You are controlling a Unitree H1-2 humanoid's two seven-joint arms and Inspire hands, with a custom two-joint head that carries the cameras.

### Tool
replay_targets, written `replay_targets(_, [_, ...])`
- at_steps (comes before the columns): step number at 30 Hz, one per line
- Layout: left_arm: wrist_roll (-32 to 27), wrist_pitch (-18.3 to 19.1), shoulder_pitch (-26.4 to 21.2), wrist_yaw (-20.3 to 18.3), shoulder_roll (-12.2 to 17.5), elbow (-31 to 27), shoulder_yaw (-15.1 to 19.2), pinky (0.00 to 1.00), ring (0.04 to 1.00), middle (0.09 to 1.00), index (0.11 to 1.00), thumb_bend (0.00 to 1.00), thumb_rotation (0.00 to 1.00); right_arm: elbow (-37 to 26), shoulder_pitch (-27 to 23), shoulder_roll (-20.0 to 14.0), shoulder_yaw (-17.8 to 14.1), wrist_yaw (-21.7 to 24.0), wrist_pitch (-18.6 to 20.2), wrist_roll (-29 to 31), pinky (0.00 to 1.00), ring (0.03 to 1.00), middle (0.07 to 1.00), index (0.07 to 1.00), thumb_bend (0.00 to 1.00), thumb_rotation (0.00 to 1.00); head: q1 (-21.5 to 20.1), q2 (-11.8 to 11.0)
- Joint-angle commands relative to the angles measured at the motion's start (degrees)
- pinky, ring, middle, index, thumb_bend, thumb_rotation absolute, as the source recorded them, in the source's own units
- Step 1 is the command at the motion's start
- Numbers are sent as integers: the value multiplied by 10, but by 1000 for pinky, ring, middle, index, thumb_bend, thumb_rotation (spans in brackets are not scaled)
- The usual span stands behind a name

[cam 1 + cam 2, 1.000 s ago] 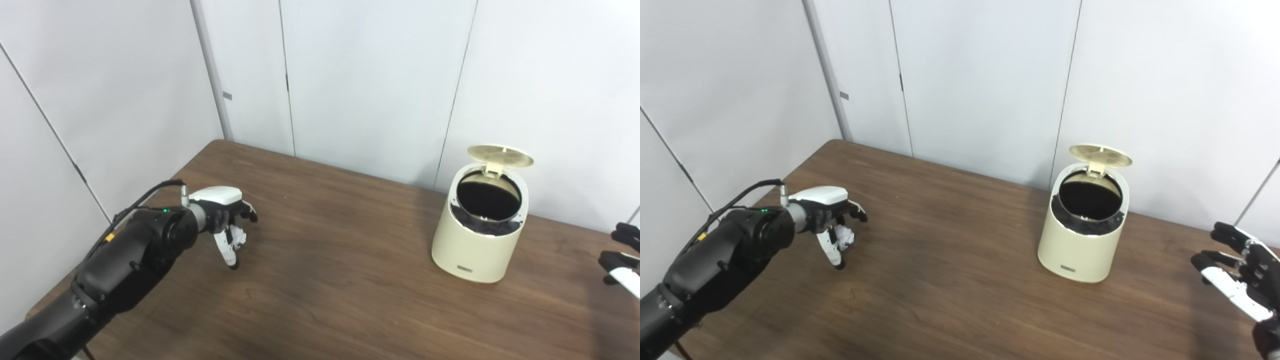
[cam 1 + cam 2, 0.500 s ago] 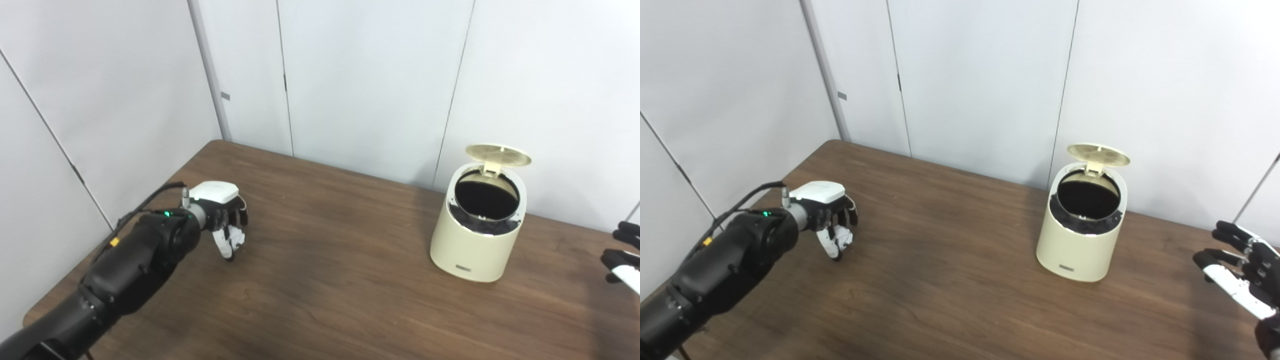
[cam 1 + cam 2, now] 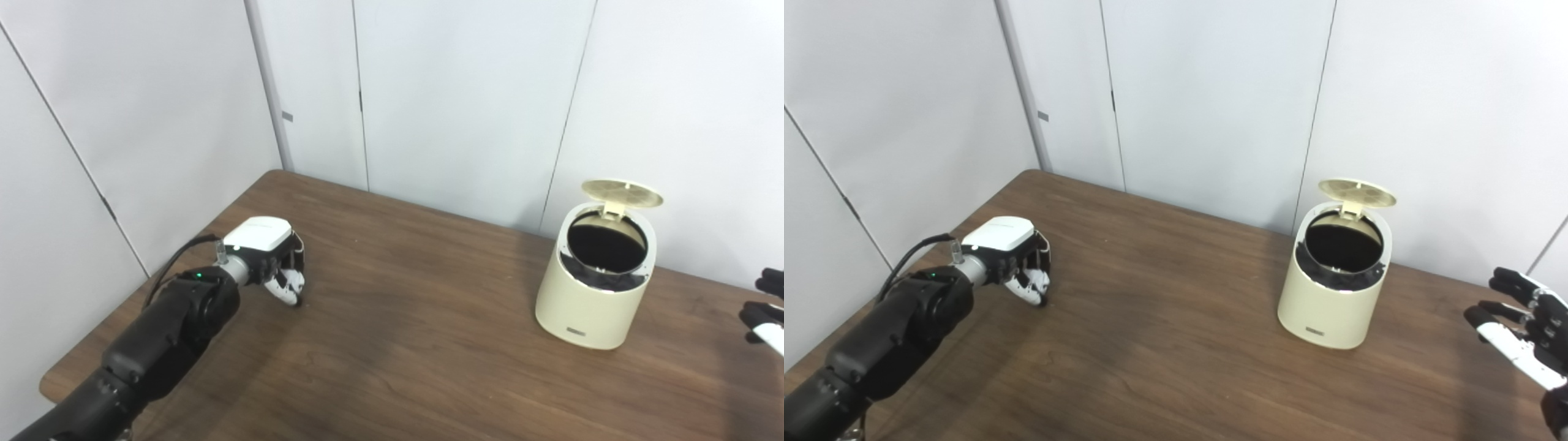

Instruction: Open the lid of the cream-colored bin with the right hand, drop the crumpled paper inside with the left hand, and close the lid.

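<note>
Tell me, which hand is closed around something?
The left hand, curled down on the table; the right hand has its fingers spread, holding nothing.

Readable text: none in either view.
Cream-colored bin (image 3: 1335,300): a small dark label (image 3: 1314,332) sits low on its front wall, just above the base; its lettering is too small and blurred to make out.
Left arm: a small green light (image 3: 197,275) glows near the wrist; no characters beside it.
</note>
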Motion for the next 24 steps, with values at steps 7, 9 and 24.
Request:
replay_targets(7, [-31,-2,-12,3,0,-25,11,398,424,469,517,503,0,-13,-25,-4,-5,-4,-12,1,461,691,792,766,825,438,-11,3])
replay_targets(9, [-47,-6,-11,9,-8,-44,17,415,429,472,514,503,0,-12,-26,0,-5,-6,-11,2,461,693,794,765,820,432,-19,2])
replay_targets(24, [-40,77,-68,-30,-110,-214,1,353,402,452,540,499,0,-10,-29,11,0,-7,-22,-3,620,782,883,845,644,315,-48,-3])
